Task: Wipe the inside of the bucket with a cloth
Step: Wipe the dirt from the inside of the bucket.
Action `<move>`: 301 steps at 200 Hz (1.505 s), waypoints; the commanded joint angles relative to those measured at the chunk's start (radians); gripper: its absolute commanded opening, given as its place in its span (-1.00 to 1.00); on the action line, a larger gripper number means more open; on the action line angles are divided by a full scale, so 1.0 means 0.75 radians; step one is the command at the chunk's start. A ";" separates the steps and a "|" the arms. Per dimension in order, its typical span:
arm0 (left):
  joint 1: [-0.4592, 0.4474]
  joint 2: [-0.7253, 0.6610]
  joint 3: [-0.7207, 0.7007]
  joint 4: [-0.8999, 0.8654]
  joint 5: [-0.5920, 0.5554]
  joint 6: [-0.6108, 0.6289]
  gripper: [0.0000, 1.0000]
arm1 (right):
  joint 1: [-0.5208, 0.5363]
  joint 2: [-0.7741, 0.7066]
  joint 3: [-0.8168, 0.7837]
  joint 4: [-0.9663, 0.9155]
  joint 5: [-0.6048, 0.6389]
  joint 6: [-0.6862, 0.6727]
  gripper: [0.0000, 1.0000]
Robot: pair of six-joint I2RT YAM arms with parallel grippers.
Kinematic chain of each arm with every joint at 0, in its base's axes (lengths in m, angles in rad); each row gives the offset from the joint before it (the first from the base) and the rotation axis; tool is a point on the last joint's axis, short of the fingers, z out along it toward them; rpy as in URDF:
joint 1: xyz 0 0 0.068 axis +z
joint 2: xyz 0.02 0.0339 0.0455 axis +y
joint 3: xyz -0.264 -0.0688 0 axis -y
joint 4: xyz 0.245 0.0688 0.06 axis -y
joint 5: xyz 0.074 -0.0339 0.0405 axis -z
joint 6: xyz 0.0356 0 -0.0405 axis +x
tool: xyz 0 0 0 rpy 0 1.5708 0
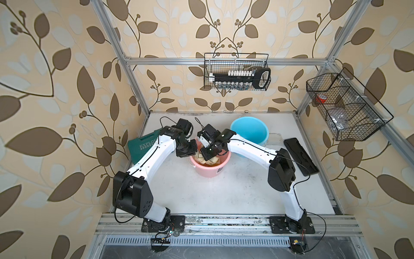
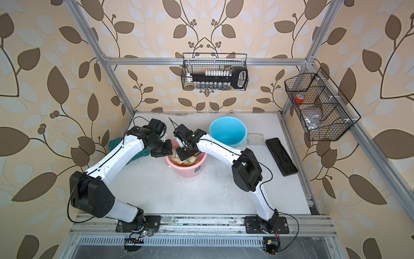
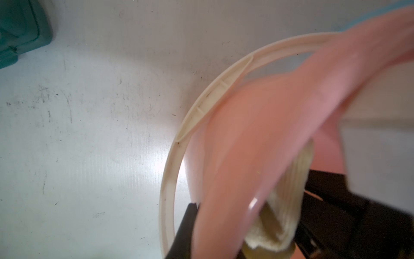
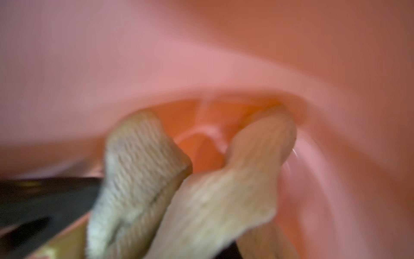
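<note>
Midway, by look of it. On surface (image 1: 224, 192), centre, between arms: pink bucket (image 1: 208, 172), upright. Steadying it, left end effector (image 1: 192, 154) clamped tight on bucket rim, one finger outside wall. Down inside bucket mouth, right end effector (image 1: 208, 155), jaws closed on cloth (image 1: 212, 160). Pale yellow terry bunched, folds hanging toward floor and inner wall in right wrist view. Wiping apparently under way; how much wall covered, cannot tell. Left to do: sweep remaining wall and floor, lift cloth out. Behind, apart: blue bucket (image 1: 264, 139).
</note>
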 commanded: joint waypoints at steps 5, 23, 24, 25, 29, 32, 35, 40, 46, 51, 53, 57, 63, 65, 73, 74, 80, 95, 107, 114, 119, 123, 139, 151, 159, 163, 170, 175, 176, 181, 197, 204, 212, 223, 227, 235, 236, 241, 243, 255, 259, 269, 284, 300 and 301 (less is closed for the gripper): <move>-0.001 -0.016 0.027 -0.004 0.083 0.013 -1.00 | 0.022 0.025 -0.049 -0.087 0.340 -0.007 -1.00; 0.004 -0.014 0.021 0.004 0.089 0.008 -1.00 | 0.021 0.029 -0.073 -0.100 0.426 -0.010 -1.00; 0.004 -0.014 0.021 0.005 0.090 0.006 -1.00 | 0.022 0.029 -0.074 -0.102 0.431 -0.011 -1.00; 0.004 -0.014 0.020 0.007 0.090 0.007 -1.00 | 0.021 0.029 -0.074 -0.103 0.435 -0.010 -1.00; 0.004 -0.014 0.018 0.010 0.094 0.005 -1.00 | 0.020 0.032 -0.077 -0.107 0.451 -0.010 -1.00; 0.005 -0.013 0.018 0.013 0.095 0.005 -1.00 | 0.021 0.034 -0.079 -0.111 0.461 -0.012 -1.00; 0.006 -0.011 0.018 0.014 0.099 0.003 -1.00 | 0.021 0.037 -0.078 -0.115 0.467 -0.013 -1.00; 0.006 -0.011 0.017 0.013 0.101 0.001 -1.00 | 0.022 0.045 -0.079 -0.125 0.483 -0.014 -1.00; 0.006 -0.008 0.013 0.018 0.106 0.000 -1.00 | 0.021 0.053 -0.078 -0.134 0.498 -0.015 -1.00; 0.006 -0.006 0.013 0.020 0.109 -0.002 -1.00 | 0.021 0.063 -0.074 -0.147 0.510 -0.014 -1.00; 0.006 -0.006 0.013 0.020 0.109 -0.003 -1.00 | 0.022 0.066 -0.074 -0.151 0.517 -0.012 -1.00; 0.006 -0.006 0.013 0.022 0.113 -0.002 -1.00 | 0.022 0.076 -0.068 -0.163 0.535 -0.009 -1.00; 0.006 -0.004 0.013 0.024 0.119 -0.002 -1.00 | 0.017 0.094 -0.062 -0.183 0.554 0.000 -1.00; 0.006 -0.004 0.011 0.024 0.121 -0.001 -1.00 | 0.016 0.100 -0.060 -0.190 0.557 0.003 -1.00; 0.006 -0.002 0.011 0.024 0.132 0.001 -1.00 | 0.006 0.128 -0.044 -0.211 0.557 0.014 -1.00; 0.006 -0.002 0.011 0.024 0.133 0.001 -1.00 | 0.004 0.133 -0.042 -0.214 0.556 0.017 -1.00; 0.006 0.000 0.011 0.022 0.142 0.002 -1.00 | -0.007 0.159 -0.022 -0.235 0.534 0.026 -1.00; 0.006 -0.002 0.007 0.020 0.156 0.006 -1.00 | -0.026 0.229 0.029 -0.265 0.471 0.043 -1.00; 0.006 -0.004 0.003 0.020 0.170 0.009 -1.00 | -0.025 0.277 0.070 -0.265 0.415 0.047 -1.00; 0.006 -0.002 0.002 0.017 0.180 0.013 -1.00 | -0.027 0.301 0.094 -0.257 0.370 0.052 -1.00; 0.006 0.002 0.002 0.015 0.185 0.016 -1.00 | -0.025 0.315 0.108 -0.242 0.332 0.055 -1.00; 0.006 0.004 -0.001 0.011 0.189 0.017 -1.00 | -0.025 0.324 0.120 -0.233 0.301 0.060 -1.00; 0.006 0.011 -0.010 0.011 0.206 0.021 -1.00 | -0.018 0.343 0.154 -0.154 0.167 0.077 -1.00; 0.006 0.011 -0.025 0.019 0.218 0.020 -1.00 | -0.002 0.324 0.145 -0.054 0.075 0.105 -1.00; 0.006 0.011 -0.034 0.026 0.224 0.015 -1.00 | 0.012 0.302 0.124 0.025 0.020 0.134 -1.00; 0.006 0.011 -0.038 0.027 0.225 0.013 -1.00 | 0.016 0.291 0.113 0.068 -0.012 0.149 -1.00; 0.006 0.011 -0.046 0.034 0.231 0.010 -1.00 | 0.027 0.266 0.088 0.143 -0.053 0.189 -1.00; 0.006 0.011 -0.049 0.037 0.236 0.008 -1.00 | 0.033 0.252 0.072 0.202 -0.081 0.221 -1.00; 0.006 0.011 -0.049 0.038 0.237 0.007 -1.00 | 0.032 0.249 0.068 0.213 -0.088 0.228 -1.00; 0.006 0.011 -0.053 0.042 0.240 0.004 -1.00 | 0.035 0.238 0.055 0.265 -0.119 0.262 -1.00; 0.006 0.010 -0.060 0.049 0.248 -0.002 -1.00 | 0.035 0.209 0.021 0.418 -0.197 0.371 -1.00; 0.006 0.011 -0.063 0.054 0.257 -0.005 -1.00 | 0.033 0.203 0.015 0.481 -0.227 0.409 -1.00; 0.006 0.012 -0.066 0.054 0.265 -0.008 -1.00 | 0.033 0.203 0.021 0.534 -0.257 0.443 -1.00; 0.006 0.007 -0.071 0.057 0.266 -0.011 -1.00 | 0.033 0.204 0.023 0.596 -0.284 0.488 -1.00; 0.006 0.006 -0.074 0.059 0.267 -0.010 -1.00 | 0.032 0.202 0.021 0.622 -0.295 0.503 -1.00; 0.006 0.000 -0.079 0.059 0.265 -0.012 -1.00 | 0.032 0.190 0.002 0.679 -0.307 0.535 -1.00; 0.006 -0.001 -0.079 0.059 0.264 -0.011 -1.00 | 0.033 0.187 -0.003 0.686 -0.307 0.538 -1.00; 0.006 -0.005 -0.081 0.059 0.262 -0.011 -1.00 | 0.033 0.174 -0.026 0.733 -0.309 0.559 -1.00; 0.006 -0.006 -0.081 0.059 0.262 -0.011 -1.00 | 0.033 0.167 -0.038 0.753 -0.309 0.566 -1.00; 0.006 -0.018 -0.085 0.058 0.264 -0.014 -1.00 | 0.031 0.125 -0.111 0.859 -0.293 0.609 -1.00; 0.006 -0.021 -0.087 0.059 0.264 -0.014 -1.00 | 0.031 0.115 -0.136 0.893 -0.285 0.625 -1.00; 0.006 -0.028 -0.092 0.060 0.270 -0.019 -1.00 | 0.031 0.077 -0.188 0.957 -0.247 0.643 -1.00; 0.006 -0.041 -0.102 0.062 0.278 -0.022 -1.00 | 0.028 0.023 -0.253 1.026 -0.180 0.653 -1.00; 0.006 -0.049 -0.114 0.063 0.279 -0.027 -1.00 | 0.024 -0.032 -0.313 1.085 -0.111 0.652 -1.00; 0.006 -0.049 -0.113 0.062 0.279 -0.026 -1.00 | 0.025 -0.035 -0.318 1.088 -0.106 0.652 -1.00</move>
